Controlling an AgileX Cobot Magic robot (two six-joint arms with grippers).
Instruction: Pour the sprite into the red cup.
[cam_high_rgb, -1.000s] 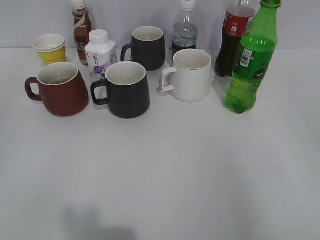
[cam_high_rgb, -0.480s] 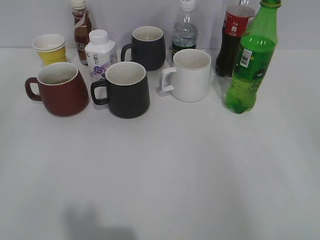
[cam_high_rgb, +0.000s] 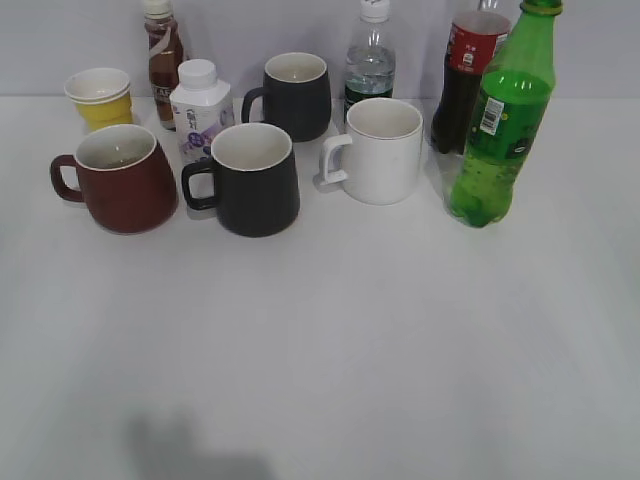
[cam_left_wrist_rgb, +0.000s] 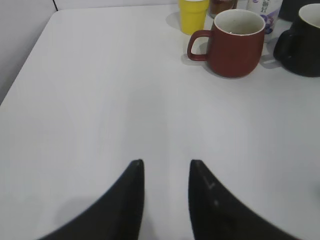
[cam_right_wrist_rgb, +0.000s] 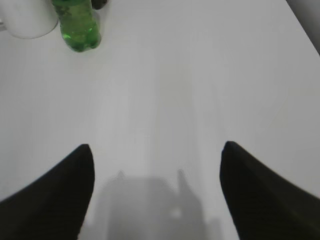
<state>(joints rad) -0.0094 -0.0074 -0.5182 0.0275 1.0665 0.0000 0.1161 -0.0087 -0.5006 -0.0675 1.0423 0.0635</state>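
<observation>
The sprite (cam_high_rgb: 498, 125), a tall green bottle with a green cap, stands upright at the back right; its base shows at the top left of the right wrist view (cam_right_wrist_rgb: 79, 27). The red cup (cam_high_rgb: 122, 180) stands at the left, handle to the left, also in the left wrist view (cam_left_wrist_rgb: 236, 44). My left gripper (cam_left_wrist_rgb: 166, 162) is open and empty over bare table, well short of the red cup. My right gripper (cam_right_wrist_rgb: 156, 147) is wide open and empty, well short of the sprite. Neither gripper shows in the exterior view.
Two black mugs (cam_high_rgb: 253, 180) (cam_high_rgb: 295, 95) and a white mug (cam_high_rgb: 378, 150) stand between the red cup and the sprite. Behind are a yellow paper cup (cam_high_rgb: 100, 97), a white milk bottle (cam_high_rgb: 200, 110), a brown bottle (cam_high_rgb: 163, 60), a clear bottle (cam_high_rgb: 370, 60) and a cola bottle (cam_high_rgb: 465, 75).
</observation>
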